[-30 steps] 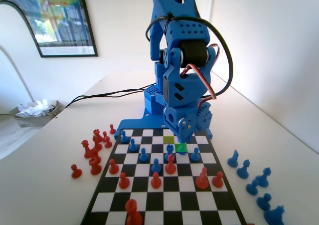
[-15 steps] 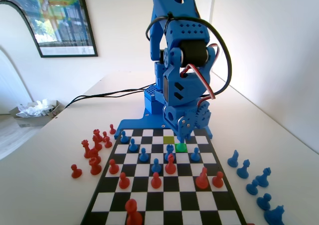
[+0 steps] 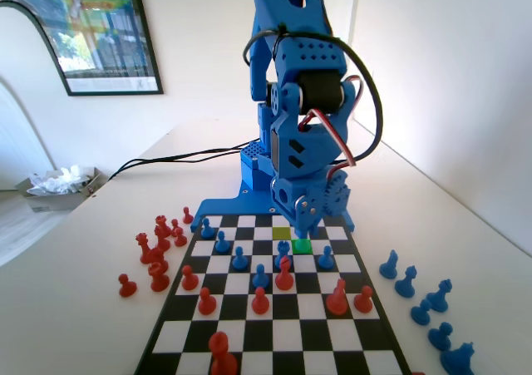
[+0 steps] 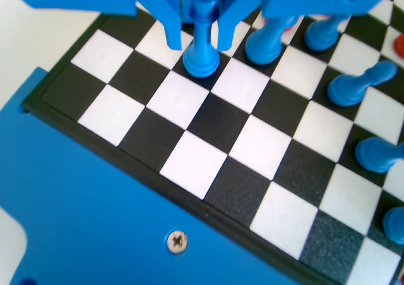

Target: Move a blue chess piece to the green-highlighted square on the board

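Observation:
The tall blue chess piece (image 4: pixel 202 56) stands upright between my gripper's (image 4: pixel 199 43) two jaws, which are opening around its upper part. Its round base is at the board (image 4: pixel 196 162), on or just over a dark square near the board's edge. In the fixed view my gripper (image 3: pixel 301 228) hangs low at the far rows of the board (image 3: pixel 274 335), right behind the green-highlighted square (image 3: pixel 302 246), on which the piece's base stands. The gripper body hides the rest of the piece there.
A duller olive square (image 3: pixel 283 233) lies just left of the green one. A blue pawn (image 3: pixel 283 249) and a red piece (image 3: pixel 284 273) stand close in front. Loose red pieces (image 3: pixel 158 242) lie left of the board, loose blue ones (image 3: pixel 416 296) to the right. More blue pawns (image 4: pixel 353 86) stand near the gripper.
The gripper has shifted slightly, at the same height, near the green square, which is still partly covered.

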You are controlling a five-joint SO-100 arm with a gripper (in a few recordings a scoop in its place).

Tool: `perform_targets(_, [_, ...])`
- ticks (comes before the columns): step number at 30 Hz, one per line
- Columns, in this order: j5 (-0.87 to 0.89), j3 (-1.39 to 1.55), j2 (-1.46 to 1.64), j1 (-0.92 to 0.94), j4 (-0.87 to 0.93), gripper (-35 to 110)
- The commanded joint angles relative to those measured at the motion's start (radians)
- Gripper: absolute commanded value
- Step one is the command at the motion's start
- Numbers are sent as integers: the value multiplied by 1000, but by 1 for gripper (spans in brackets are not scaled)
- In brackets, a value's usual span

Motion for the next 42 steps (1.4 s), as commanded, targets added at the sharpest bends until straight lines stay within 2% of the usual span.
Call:
perform_targets(1, [-18, -3, 72, 2, -5, 11])
perform_targets(6, [-8, -41, 86, 8, 43, 11])
perform_targets(21, [87, -293, 216, -64, 442, 7])
perform_targets(24, [127, -316, 291, -75, 503, 1])
perform_targets(33, [308, -425, 600, -43, 657, 1])
perform_targets(42, [365, -566, 861, 51, 815, 1])
